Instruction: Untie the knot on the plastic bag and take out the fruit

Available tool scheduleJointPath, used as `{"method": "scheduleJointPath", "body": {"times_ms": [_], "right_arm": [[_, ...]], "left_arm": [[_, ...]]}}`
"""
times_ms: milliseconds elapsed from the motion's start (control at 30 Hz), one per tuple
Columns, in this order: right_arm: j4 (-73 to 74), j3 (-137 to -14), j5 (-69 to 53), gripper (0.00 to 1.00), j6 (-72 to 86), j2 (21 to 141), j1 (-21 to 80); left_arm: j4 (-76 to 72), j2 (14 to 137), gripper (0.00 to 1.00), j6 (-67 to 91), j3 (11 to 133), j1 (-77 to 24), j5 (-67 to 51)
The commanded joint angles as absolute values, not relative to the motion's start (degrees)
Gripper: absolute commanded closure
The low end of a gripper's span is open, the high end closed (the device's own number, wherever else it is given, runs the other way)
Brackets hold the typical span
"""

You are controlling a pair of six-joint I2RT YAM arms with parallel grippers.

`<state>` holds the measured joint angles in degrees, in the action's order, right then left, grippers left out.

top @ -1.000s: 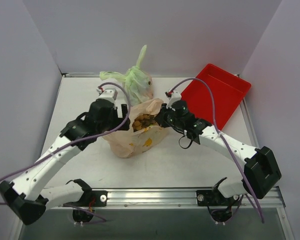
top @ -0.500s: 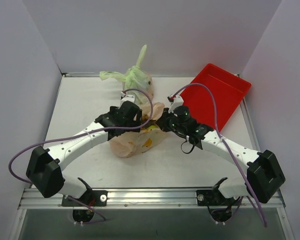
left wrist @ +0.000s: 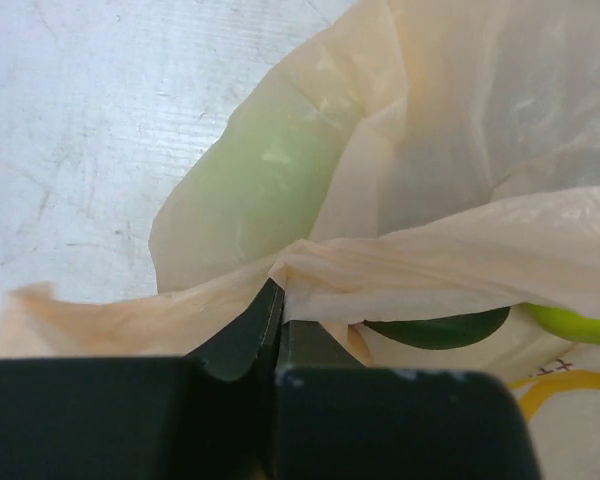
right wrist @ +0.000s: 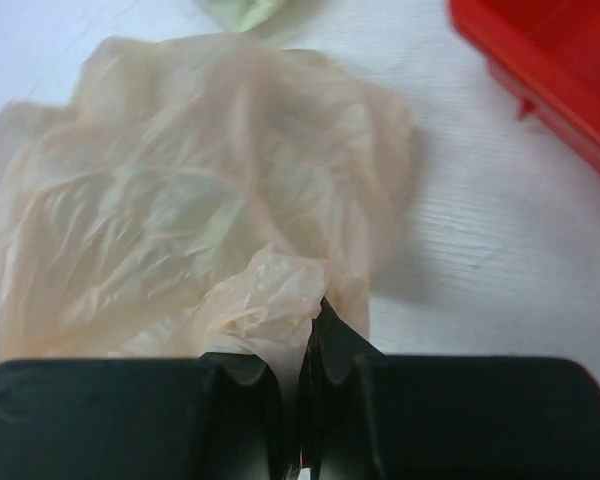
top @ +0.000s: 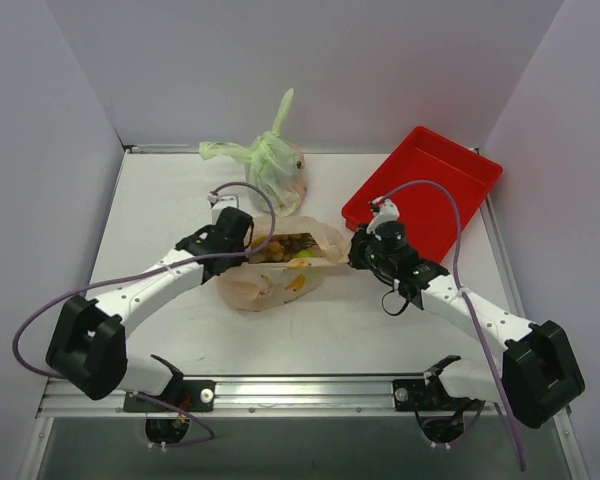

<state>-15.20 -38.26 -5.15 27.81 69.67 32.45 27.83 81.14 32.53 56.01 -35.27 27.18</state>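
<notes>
The pale orange plastic bag (top: 265, 285) lies mid-table with its mouth stretched open between my two grippers. The knot is out of view. My left gripper (top: 252, 248) is shut on the bag's left rim (left wrist: 310, 270); in its wrist view a green fruit (left wrist: 270, 190) shows through the film, with a dark green fruit (left wrist: 435, 330) inside. My right gripper (top: 352, 252) is shut on a bunched fold of the right rim (right wrist: 270, 295). Brown and yellowish fruit (top: 288, 246) shows in the open mouth.
A tied translucent green bag (top: 275, 165) stands just behind the orange one. A red tray (top: 420, 190) lies at the back right, close behind my right wrist. White walls enclose the table on three sides.
My left gripper has shut on the bag's left rim. The right gripper has pulled its rim to the right, and the mouth now stands stretched wider between them.
</notes>
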Motion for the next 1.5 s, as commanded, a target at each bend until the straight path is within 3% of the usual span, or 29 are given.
{"method": "scheduleJointPath", "body": {"times_ms": [0,167,300,433,533,567,633,667,767,867,1267,1467], "right_arm": [[-14.16,-36.65,-5.00,1.00,32.59,67.94,26.03],[-11.25,-35.51,-10.80,1.00,37.88,70.48,17.67],[-10.64,-35.77,-13.00,1.00,37.18,71.63,17.05],[-6.79,-38.83,-14.68,0.99,32.02,70.84,18.97],[-1.26,-42.61,-14.41,0.81,25.79,69.00,21.35],[-0.27,-43.84,-14.33,0.65,24.10,67.60,22.14],[5.77,-46.22,-12.58,0.49,20.06,65.93,23.72],[7.54,-49.19,-11.26,0.36,15.60,65.31,25.82],[12.38,-53.16,-8.53,0.22,7.16,63.11,28.82],[13.88,-57.30,-7.65,0.15,0.56,62.23,30.49],[13.45,-70.04,-7.39,0.12,-19.24,79.42,45.43],[7.31,-71.02,3.42,0.11,-23.99,89.01,48.52]], "left_arm": [[22.07,73.66,1.00,33.84,52.76,-29.19,16.40],[21.09,65.06,1.00,33.75,48.08,-17.53,2.92],[21.53,62.05,1.00,33.23,46.32,-10.39,-9.21],[23.55,61.87,1.00,31.73,47.20,-9.49,-15.98],[23.38,61.96,1.00,32.17,47.46,-9.58,-20.91],[23.55,61.53,1.00,32.17,47.63,-9.49,-21.35],[24.26,61.09,1.00,31.38,47.90,-9.49,-21.18],[24.69,60.65,1.00,31.12,48.07,-9.49,-20.83],[26.10,60.29,1.00,29.80,48.87,-9.58,-20.57],[26.80,59.94,1.00,29.36,49.13,-9.49,-21.27],[27.77,59.77,1.00,28.21,48.78,-9.58,-23.91],[28.65,59.85,1.00,26.46,48.96,-9.58,-24.96]]}}
